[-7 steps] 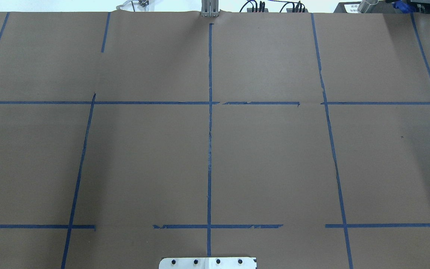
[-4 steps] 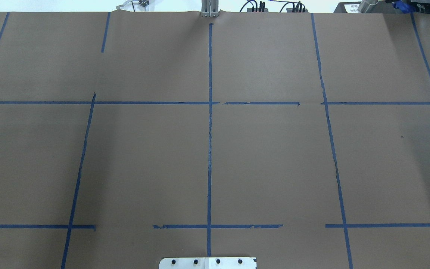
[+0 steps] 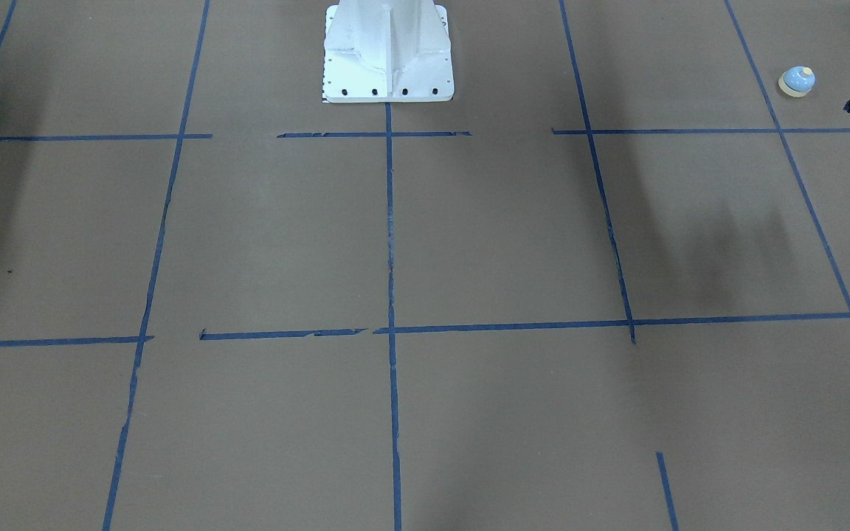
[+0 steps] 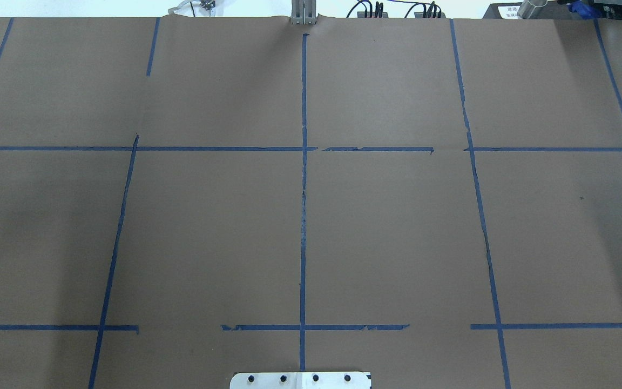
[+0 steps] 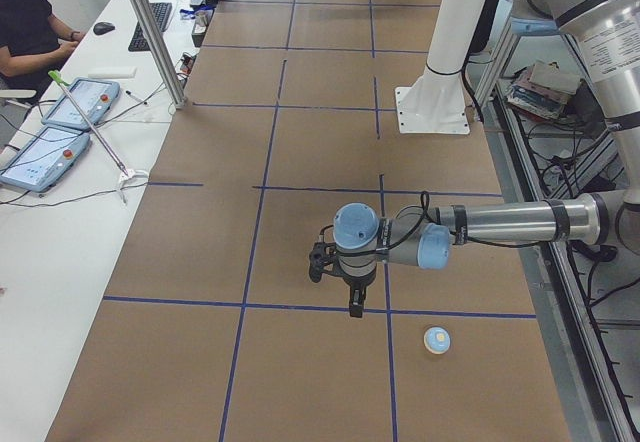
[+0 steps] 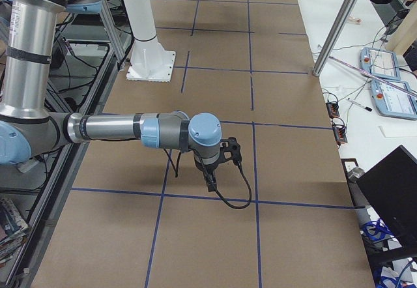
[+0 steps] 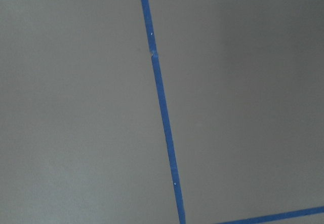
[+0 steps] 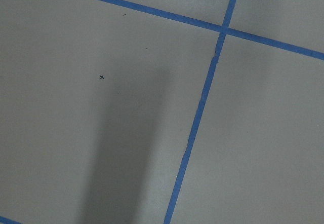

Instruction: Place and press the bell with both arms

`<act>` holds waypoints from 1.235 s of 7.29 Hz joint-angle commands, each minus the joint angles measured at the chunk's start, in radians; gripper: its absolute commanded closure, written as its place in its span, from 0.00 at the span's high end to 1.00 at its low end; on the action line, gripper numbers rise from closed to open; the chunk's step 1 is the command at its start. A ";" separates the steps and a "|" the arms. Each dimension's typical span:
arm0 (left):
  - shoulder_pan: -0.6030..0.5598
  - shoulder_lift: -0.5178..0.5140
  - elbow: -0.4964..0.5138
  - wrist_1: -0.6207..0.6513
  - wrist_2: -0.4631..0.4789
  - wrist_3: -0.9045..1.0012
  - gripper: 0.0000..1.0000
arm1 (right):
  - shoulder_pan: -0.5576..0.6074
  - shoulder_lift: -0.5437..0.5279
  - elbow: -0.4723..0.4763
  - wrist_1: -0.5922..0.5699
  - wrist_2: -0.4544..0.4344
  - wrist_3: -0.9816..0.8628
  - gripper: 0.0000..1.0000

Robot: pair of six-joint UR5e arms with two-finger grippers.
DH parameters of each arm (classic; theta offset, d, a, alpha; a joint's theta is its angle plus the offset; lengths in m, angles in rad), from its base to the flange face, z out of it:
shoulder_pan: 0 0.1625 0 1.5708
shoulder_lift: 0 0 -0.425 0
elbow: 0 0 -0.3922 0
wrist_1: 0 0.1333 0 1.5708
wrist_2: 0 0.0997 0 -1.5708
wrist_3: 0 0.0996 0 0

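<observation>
At the table's (image 4: 397,243) end on the robot's left, close to the robot-side edge, the bell (image 3: 796,81) sits upright on the brown paper, alone in its taped cell. The left gripper (image 5: 354,305) hangs near it with its fingers pointing down, clear of the paper and not touching the bell. From the left-end view, the bell lies toward the robot's side of the gripper, just across a strip of blue tape (image 5: 300,305). The right gripper (image 6: 210,184) hangs over the opposite end of the table, well apart, so the left arm (image 5: 520,224) is plainly the nearer one for a pick-up. I cannot tell whether either gripper's jaws are apart or together. The front-facing view catches only a black edge of the left one, and the wrist cameras show only paper and tape.

The bell is a round dome with no long axis, so the approach angle should matter little. Its light-blue shell looks smooth and is probably hard and slippery. It has a cream base ring and a small cream button on top — the ring looks the safer place to pinch.
</observation>
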 commanded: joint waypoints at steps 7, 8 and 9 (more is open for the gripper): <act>0.339 0.240 0.236 -0.678 0.084 -0.434 1.00 | -0.020 -0.001 0.018 -0.001 0.036 0.002 1.00; 0.354 0.240 0.276 -0.716 0.084 -0.432 1.00 | -0.020 -0.001 0.018 -0.001 0.036 0.002 1.00; 0.374 0.240 0.300 -0.749 0.084 -0.437 1.00 | -0.021 -0.003 0.020 -0.003 0.037 0.002 1.00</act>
